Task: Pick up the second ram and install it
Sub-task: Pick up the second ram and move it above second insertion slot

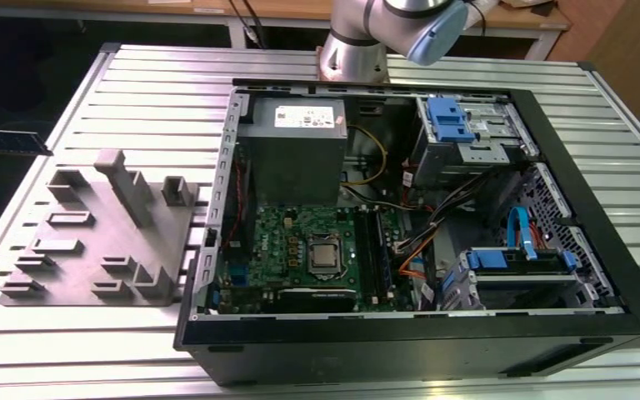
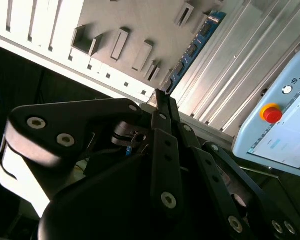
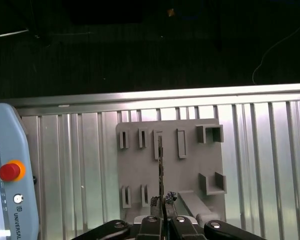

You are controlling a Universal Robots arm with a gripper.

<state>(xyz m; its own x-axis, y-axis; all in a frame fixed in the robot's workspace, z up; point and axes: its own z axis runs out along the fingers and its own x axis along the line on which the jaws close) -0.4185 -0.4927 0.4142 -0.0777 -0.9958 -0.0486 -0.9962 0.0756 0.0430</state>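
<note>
In the second wrist view the claw grips the second ram by one end.

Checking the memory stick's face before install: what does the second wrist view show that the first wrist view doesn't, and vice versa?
Second wrist view alone: the flat bluish face of the second ram, running out from the gripper. First wrist view alone: that ram edge-on, a thin line in front of the grey holder block, whose two rows of pockets show. Both wrist views: the gripper shut on the ram, the holder block, the slatted table, the teach pendant with its red button.
</note>
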